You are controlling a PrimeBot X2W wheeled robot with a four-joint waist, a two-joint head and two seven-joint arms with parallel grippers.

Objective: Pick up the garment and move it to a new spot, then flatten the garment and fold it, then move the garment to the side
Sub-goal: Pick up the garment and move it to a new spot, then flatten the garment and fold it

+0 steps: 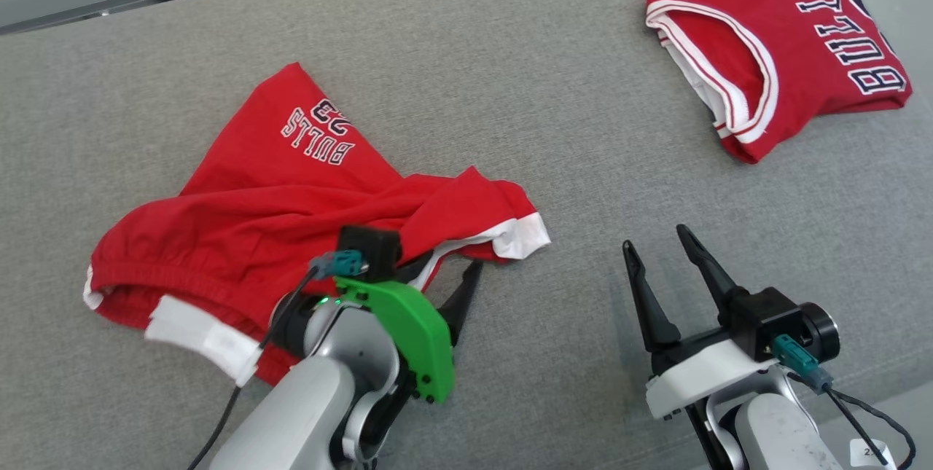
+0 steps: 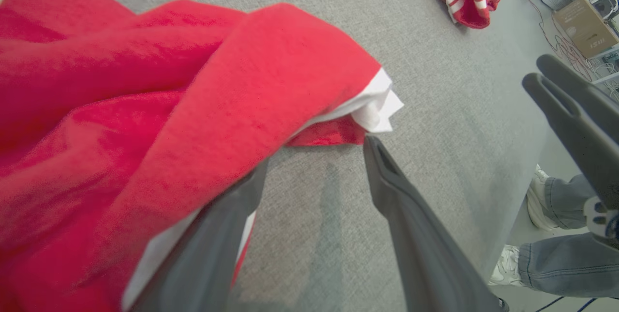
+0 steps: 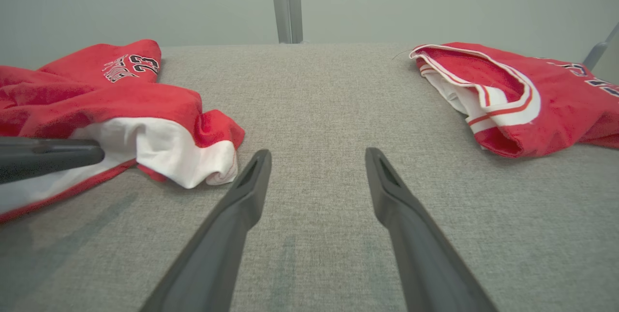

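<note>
The garment (image 1: pixel 277 200) is a pair of red shorts with white trim and "BULLS 23" print, lying crumpled on the grey padded surface (image 1: pixel 554 127) at the left. My left gripper (image 1: pixel 444 273) is at its near right edge with jaws open. In the left wrist view the garment (image 2: pixel 193 99) drapes over one finger while the other fingertip (image 2: pixel 375 152) sits just below the white hem; nothing is pinched. My right gripper (image 1: pixel 656 238) stands open over bare surface to the right, apart from the garment (image 3: pixel 96 99), and the right wrist view shows the gripper (image 3: pixel 317 153) holding nothing.
A folded red jersey (image 1: pixel 794 55) lies at the far right of the surface. A person's legs and shoes (image 2: pixel 556 254) stand beside the table's edge, with a box and cables (image 2: pixel 585 26) on the floor beyond. Bare grey surface lies between the two garments.
</note>
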